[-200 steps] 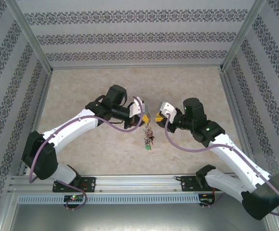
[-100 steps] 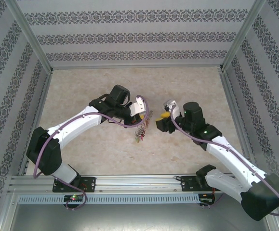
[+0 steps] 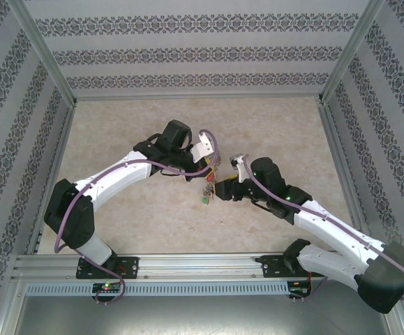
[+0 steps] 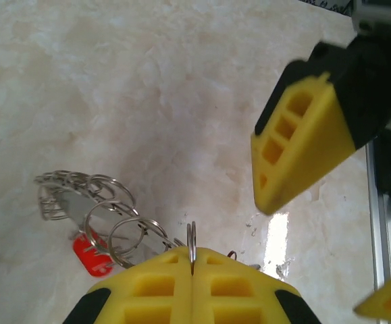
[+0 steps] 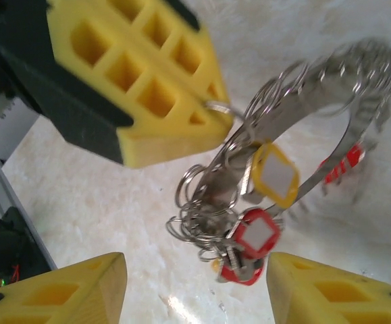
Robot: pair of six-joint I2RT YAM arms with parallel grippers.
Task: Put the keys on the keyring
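Beige and faintly veined: what is the ground of this figure? (A)

The surface (image 3: 118, 132), enclosed on three sides by walls (image 3: 188, 52) papered in grey ornamental bands. Aluminium posts (image 3: 45, 52) rise at the corners, and a rail (image 3: 202, 264) along the near edge carries both arm bases. (B)

Where is there open room for moving? (A)

The far strip of the surface lies open. The two arms meet near the centre, well apart from walls and posts. (B)

And the keyring? (A)

The keyring (image 5: 276, 172) hangs at that meeting point, a curved bunch of silvery rings with red and yellow tags. The left gripper (image 4: 192, 266) is fully closed, its yellow pads pinching one thin ring of the bunch. The right gripper (image 5: 195, 270) stands parted and holds nothing. Its fingers are both on one side of the hanging bunch, apart from it. The bunch's lower end does not touch the surface. (B)
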